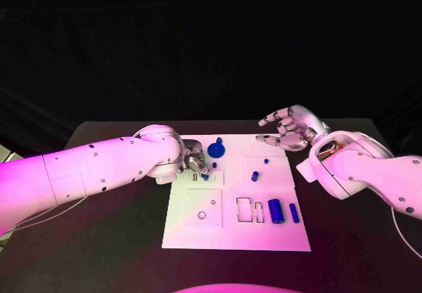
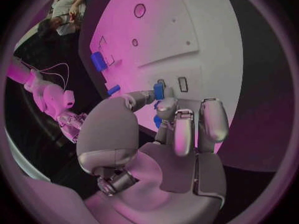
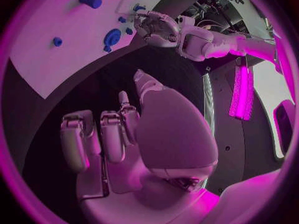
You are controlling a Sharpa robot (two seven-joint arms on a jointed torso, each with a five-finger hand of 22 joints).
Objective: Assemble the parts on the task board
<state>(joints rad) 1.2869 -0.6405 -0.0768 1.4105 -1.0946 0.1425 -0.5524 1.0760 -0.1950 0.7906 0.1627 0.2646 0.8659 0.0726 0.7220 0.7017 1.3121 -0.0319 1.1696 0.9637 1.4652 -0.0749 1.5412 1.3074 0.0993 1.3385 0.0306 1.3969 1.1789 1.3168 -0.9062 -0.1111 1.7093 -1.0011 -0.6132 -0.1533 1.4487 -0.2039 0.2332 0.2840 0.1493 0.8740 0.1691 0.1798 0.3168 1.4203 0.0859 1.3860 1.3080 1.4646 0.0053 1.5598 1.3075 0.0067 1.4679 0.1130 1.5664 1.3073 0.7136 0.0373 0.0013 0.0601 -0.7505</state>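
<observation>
The white task board (image 1: pixel 236 238) lies in the middle of the black table. My left hand (image 1: pixel 195 160) hovers over the board's far left part and pinches a small blue part (image 2: pixel 159 90) between thumb and a finger, just above two small rectangular slots (image 2: pixel 182 83). In the right wrist view the left hand (image 3: pixel 159 27) is seen from across the board. My right hand (image 1: pixel 288 131) is raised beside the board's far right corner, fingers apart and holding nothing; its palm (image 3: pixel 124 134) is bare.
Loose on the board are a round blue disc (image 1: pixel 216 148), small blue pegs (image 1: pixel 255 176), a thick blue cylinder (image 1: pixel 276 210) and a slim blue bar (image 1: pixel 294 213). Rectangular cut-outs (image 1: pixel 244 209) and a plate with a hole (image 1: pixel 202 209) sit on the near half.
</observation>
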